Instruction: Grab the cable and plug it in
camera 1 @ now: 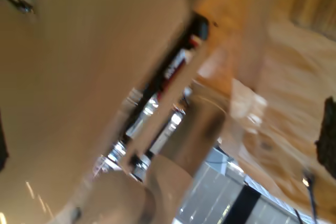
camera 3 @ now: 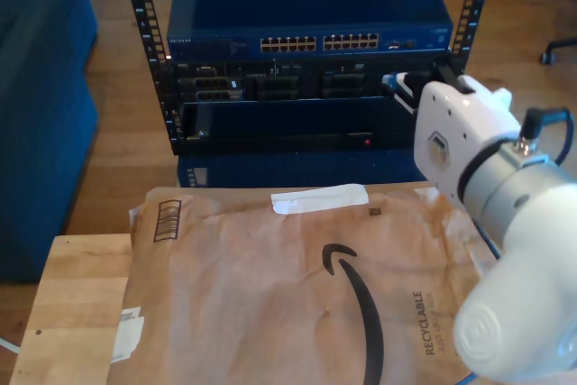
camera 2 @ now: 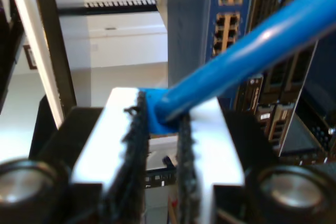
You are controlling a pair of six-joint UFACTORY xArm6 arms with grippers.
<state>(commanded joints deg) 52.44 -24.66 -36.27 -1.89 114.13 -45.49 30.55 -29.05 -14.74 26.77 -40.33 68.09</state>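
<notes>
The blue cable point(camera 2: 252, 51) runs away from my second gripper point(camera 2: 160, 124), whose ridged pads point(camera 2: 134, 145) are shut on the cable's blue plug end point(camera 2: 153, 115). Rows of network ports point(camera 2: 231, 19) stand just behind it. In the exterior view a white arm reaches in from the right, and my second gripper point(camera 3: 403, 87) is at the right end of the rack, just below the blue switch point(camera 3: 306, 6) and its row of ports point(camera 3: 315, 43). The first wrist view is motion-blurred, showing tan and brown surfaces.
A large brown paper envelope point(camera 3: 297, 286) lies on the wooden table point(camera 3: 72, 313) in front of the rack. Black rack rails point(camera 3: 149, 51) frame the equipment. Something large and blue point(camera 3: 36, 114) stands at the exterior view's left, on a wood floor.
</notes>
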